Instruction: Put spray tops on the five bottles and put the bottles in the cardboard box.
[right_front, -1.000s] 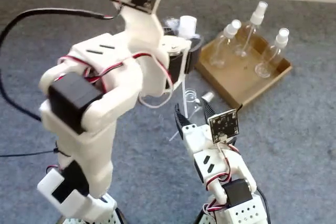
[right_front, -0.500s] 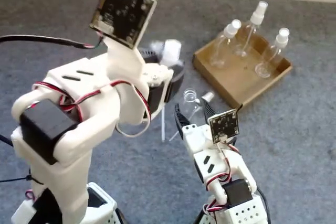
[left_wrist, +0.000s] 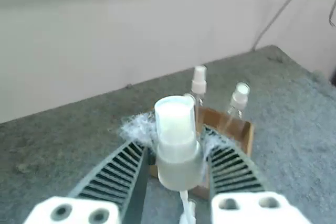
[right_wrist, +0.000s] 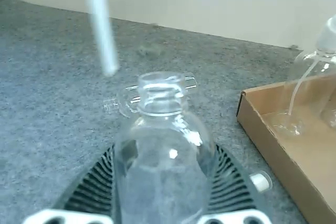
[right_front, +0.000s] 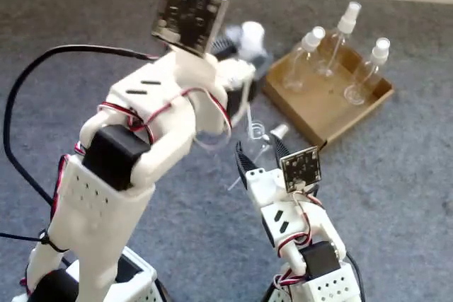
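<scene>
We find the left gripper (left_wrist: 176, 142) closed partway on a white spray top (left_wrist: 173, 129), with one finger on each side of its collar. The top stands upright between the fingers. Its thin white tube (right_wrist: 100, 24) hangs down below the gripper.

The right gripper (right_wrist: 163, 187) sits lower and nearer to the arm bases than the left gripper. Its jaws are closed around the body of a clear bottle (right_wrist: 160, 145). The bottle stands upright with its mouth open and uncapped. The end of the tube hangs just beside that mouth and outside it.

The cardboard box (right_front: 322, 114) rests on the grey carpet (right_front: 396, 175), beyond the right gripper and off to its right side. Three capped bottles (right_front: 338, 37) are inside the box.
</scene>
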### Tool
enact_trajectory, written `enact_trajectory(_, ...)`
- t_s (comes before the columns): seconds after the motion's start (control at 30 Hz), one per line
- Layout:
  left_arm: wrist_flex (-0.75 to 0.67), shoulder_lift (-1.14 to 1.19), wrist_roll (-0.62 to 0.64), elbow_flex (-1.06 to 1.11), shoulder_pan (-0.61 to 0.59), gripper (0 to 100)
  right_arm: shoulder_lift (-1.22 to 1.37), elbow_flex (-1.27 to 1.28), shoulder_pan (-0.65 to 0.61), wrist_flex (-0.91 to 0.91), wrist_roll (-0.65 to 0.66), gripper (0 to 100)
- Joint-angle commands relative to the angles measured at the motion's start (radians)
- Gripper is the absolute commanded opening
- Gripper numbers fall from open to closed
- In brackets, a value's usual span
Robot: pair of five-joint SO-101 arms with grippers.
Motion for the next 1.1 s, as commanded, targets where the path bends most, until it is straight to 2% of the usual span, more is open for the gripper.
enact_trajectory(0.0, -0.249, -0.058, -0.011, 0.171, -0.085, 0, -0.008, 0.159, -0.016, -0.004, -0.003, 1.0)
enact_trajectory(0.23, -0.407, -0.153, -0.011, 0.358, -0.041, 0, -0.008, 0.159, -0.018, -0.053, -0.008, 1.0)
enact_trajectory(0.63, -0.425, -0.260, -0.011, 0.394, -0.033, 0, -0.008, 0.159, -0.018, -0.054, -0.009, 1.0)
enact_trajectory(1.07, -0.419, -0.272, -0.006, 0.458, -0.030, 0, -0.008, 0.159, -0.018, -0.054, -0.009, 1.0)
